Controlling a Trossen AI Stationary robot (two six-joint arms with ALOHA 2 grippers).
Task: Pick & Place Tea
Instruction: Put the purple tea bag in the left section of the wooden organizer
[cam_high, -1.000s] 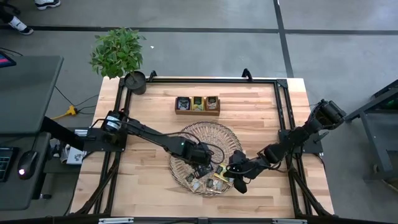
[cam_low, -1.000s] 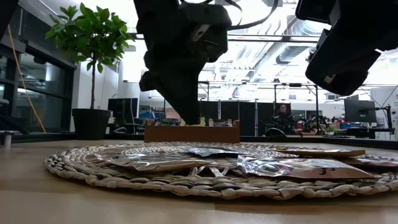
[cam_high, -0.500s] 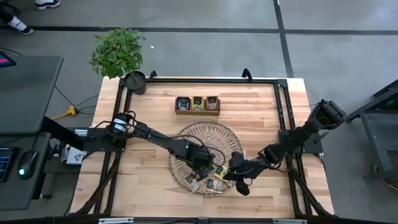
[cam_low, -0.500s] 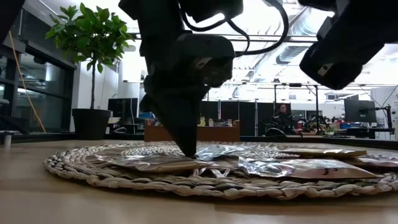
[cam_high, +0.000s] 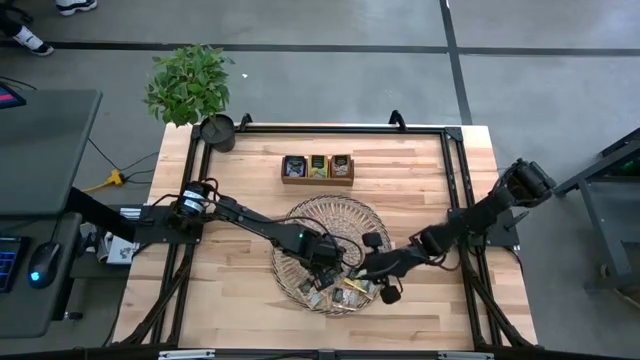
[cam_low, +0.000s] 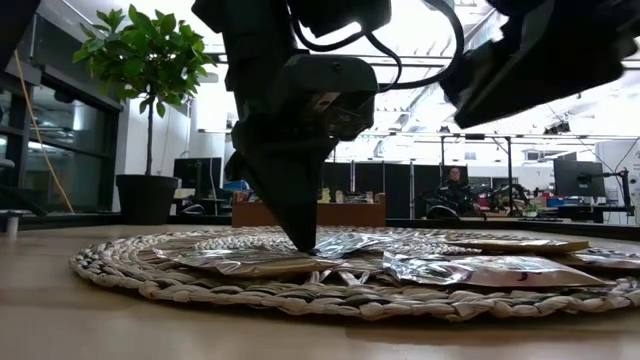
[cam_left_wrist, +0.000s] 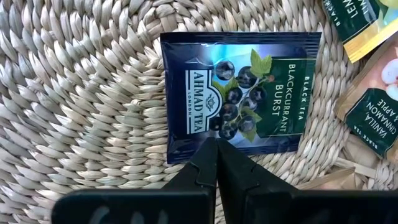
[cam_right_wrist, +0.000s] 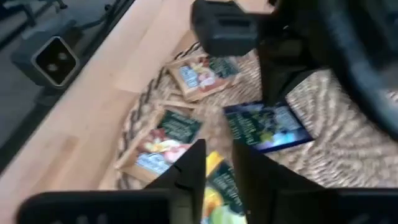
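Observation:
A round woven tray sits mid-table with several tea sachets lying flat on its near part. My left gripper is down on the tray, shut at a dark blue sachet labelled Blackcurrant Burst. It shows in the low view as a dark wedge, the left gripper, with its tip on the sachets. My right gripper hangs open above the tray's near-right part, over green and yellow sachets, touching nothing. My left gripper has its shut fingers on one edge of the blue sachet, about midway along that edge. It comes from above, pointing down. The sachet lies flat on the woven tray. Whether the fingertips pinch the edge or only press on it, I cannot tell.
A small wooden box with three compartments of sachets stands beyond the tray toward the far edge. A potted plant stands at the far-left corner. A black frame runs along the table's sides. Bare wood lies left and right of the tray.
My left gripper came down from above the tray until its tip met the blue sachet, then stayed there. My right gripper turned at the wrist and began to open, staying over the same part of the tray. The sachets have kept their places.

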